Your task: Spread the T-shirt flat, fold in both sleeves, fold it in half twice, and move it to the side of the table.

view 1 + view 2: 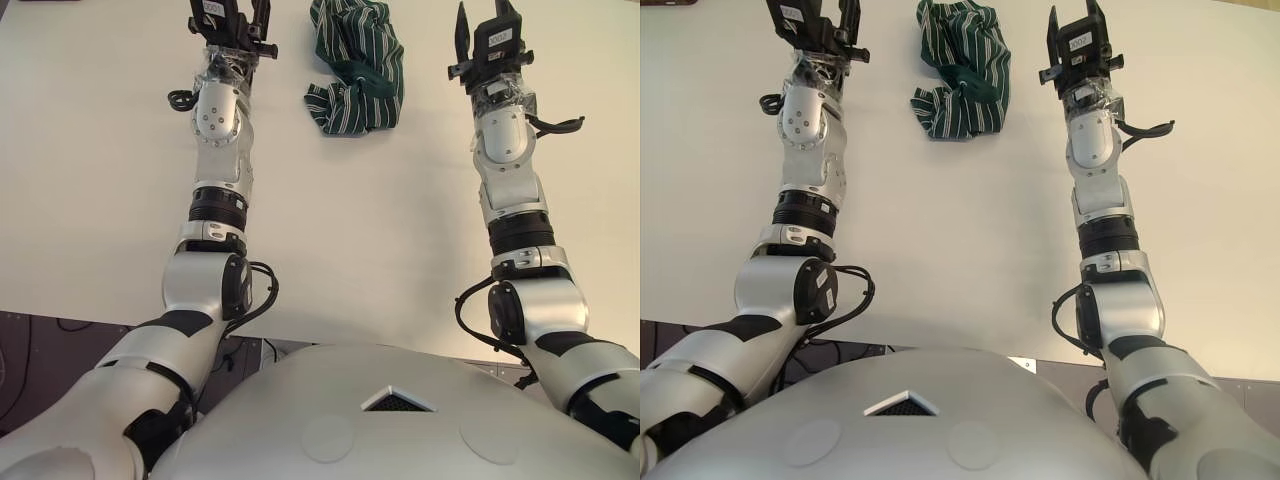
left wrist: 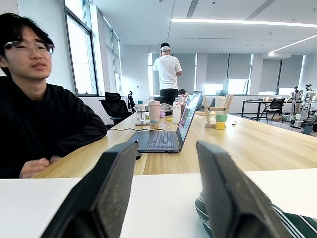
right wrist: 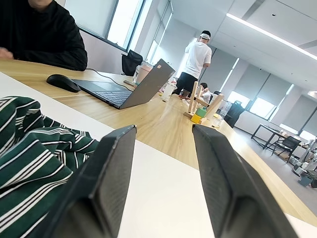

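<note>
Both arms are stretched forward over the white table (image 1: 380, 230), one on each side of the T-shirt (image 1: 355, 70). Shirt is a green, white-striped crumpled heap at the far centre of the table, between the two grippers and looking clear of both from the head views. Left gripper (image 2: 166, 151): jaws apart, nothing in them, just beside the heap's left side. Right gripper (image 1: 483, 22): jaws apart too, empty, near the heap's right side. Nothing is spread yet, so I'd call this the very start.

Risks as I read it:
- The heap is bunched, so a pinch may take several layers and lift the whole wad instead of opening it.
- I can't tell sleeves from hem here, so I could grab the wrong edge and twist it worse.
- The shirt sits toward the far edge, and an outward pull might drag it off.
</note>
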`<control>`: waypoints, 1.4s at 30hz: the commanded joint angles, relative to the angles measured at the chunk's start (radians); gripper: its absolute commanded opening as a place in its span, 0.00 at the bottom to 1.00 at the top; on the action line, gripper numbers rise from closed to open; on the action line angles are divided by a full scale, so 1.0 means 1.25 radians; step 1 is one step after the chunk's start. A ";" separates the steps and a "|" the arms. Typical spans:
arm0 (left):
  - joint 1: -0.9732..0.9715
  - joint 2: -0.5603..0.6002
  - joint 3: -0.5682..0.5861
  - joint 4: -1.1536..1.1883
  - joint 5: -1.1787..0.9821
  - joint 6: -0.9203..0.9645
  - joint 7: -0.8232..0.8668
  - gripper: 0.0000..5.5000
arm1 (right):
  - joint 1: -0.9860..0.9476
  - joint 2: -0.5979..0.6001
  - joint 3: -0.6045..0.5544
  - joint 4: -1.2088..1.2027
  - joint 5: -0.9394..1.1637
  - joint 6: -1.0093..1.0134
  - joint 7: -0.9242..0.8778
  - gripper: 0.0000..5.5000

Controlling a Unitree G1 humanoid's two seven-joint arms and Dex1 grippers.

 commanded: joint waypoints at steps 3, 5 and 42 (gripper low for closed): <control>-0.016 0.001 -0.006 0.008 0.005 0.005 0.002 0.39 | -0.018 0.010 0.013 0.025 -0.009 0.030 0.019 0.38; -0.016 0.001 -0.007 0.007 0.005 0.006 0.001 0.39 | -0.019 0.014 0.023 0.046 -0.011 0.050 0.036 0.38; -0.022 0.002 -0.011 0.015 0.003 0.006 0.004 0.39 | -0.016 0.036 0.212 0.091 -0.064 0.145 0.362 0.38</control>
